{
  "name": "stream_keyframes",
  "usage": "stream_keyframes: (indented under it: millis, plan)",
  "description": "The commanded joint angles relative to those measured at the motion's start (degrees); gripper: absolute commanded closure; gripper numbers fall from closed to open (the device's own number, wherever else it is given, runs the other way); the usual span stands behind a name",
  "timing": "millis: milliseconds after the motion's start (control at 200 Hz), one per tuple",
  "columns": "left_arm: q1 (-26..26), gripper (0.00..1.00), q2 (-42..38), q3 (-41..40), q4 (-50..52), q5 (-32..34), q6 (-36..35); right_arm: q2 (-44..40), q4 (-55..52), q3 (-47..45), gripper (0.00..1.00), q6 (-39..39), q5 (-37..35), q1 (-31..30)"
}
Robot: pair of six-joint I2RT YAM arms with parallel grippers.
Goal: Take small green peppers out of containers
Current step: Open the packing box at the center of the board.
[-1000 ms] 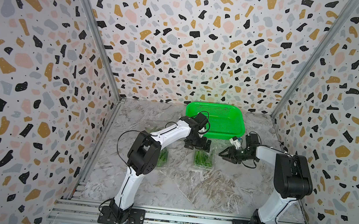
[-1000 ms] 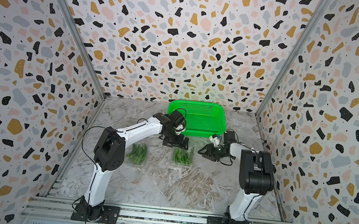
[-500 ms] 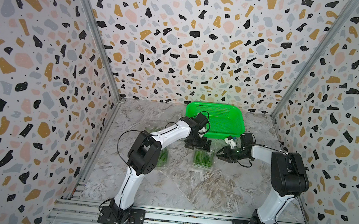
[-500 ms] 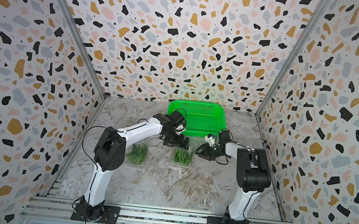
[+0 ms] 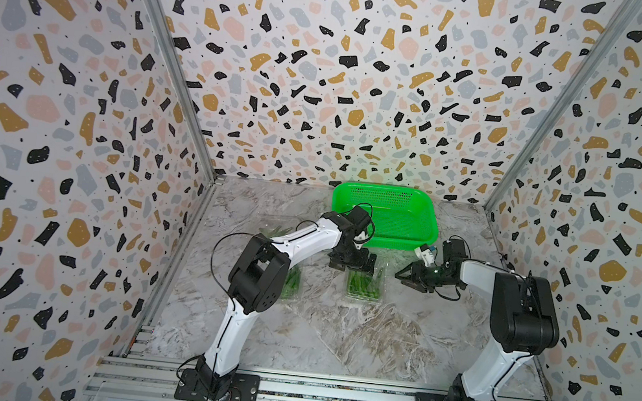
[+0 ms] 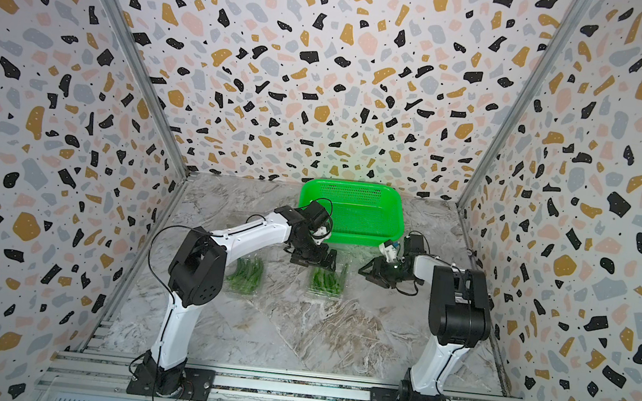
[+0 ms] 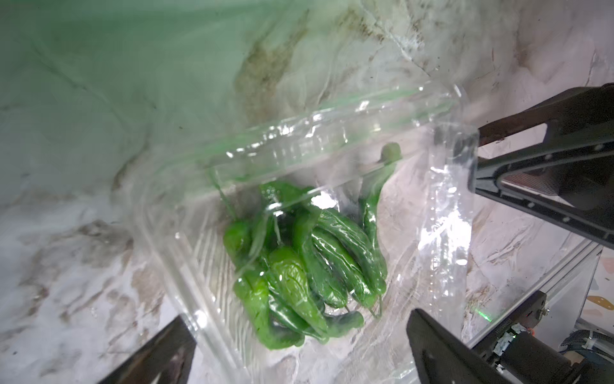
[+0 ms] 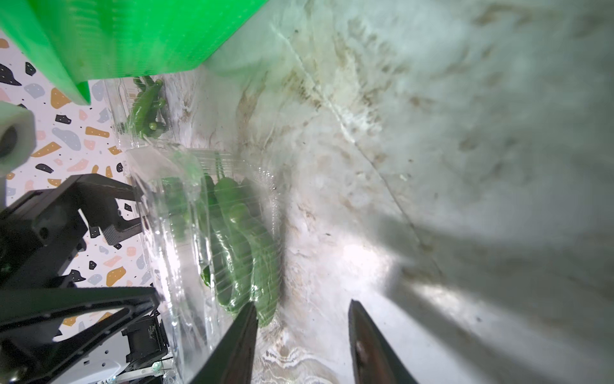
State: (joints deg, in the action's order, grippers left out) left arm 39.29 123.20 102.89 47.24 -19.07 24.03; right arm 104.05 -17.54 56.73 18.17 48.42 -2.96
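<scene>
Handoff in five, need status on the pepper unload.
Left gripper open, above a container. Right gripper open, empty, beside it. Peppers inside. Clear lid looks partly over them.

We find no text, label, brand, number or sign that can be read in any view; whatever small markings exist are too blurred.

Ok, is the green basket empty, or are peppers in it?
Empty: in both top views the basket shows only bare green mesh; the peppers lie in a clear container.
</scene>
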Motion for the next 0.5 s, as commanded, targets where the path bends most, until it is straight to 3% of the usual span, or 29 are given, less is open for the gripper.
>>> stream_keyframes:
  millis: [0, 496]
  plan:
    - [0.26, 0.01, -0.6, -0.5, -0.4, -0.55, -0.66, -1.92, -0.81, 1.15, 0.53, 0.04, 0.38, -1.48]
    - [0.26, 0.01, -0.92, -1.19, -0.71, -1.12, -0.56, -0.41, 0.88, 3.48, 0.53, 1.71, 0.05, -4.25]
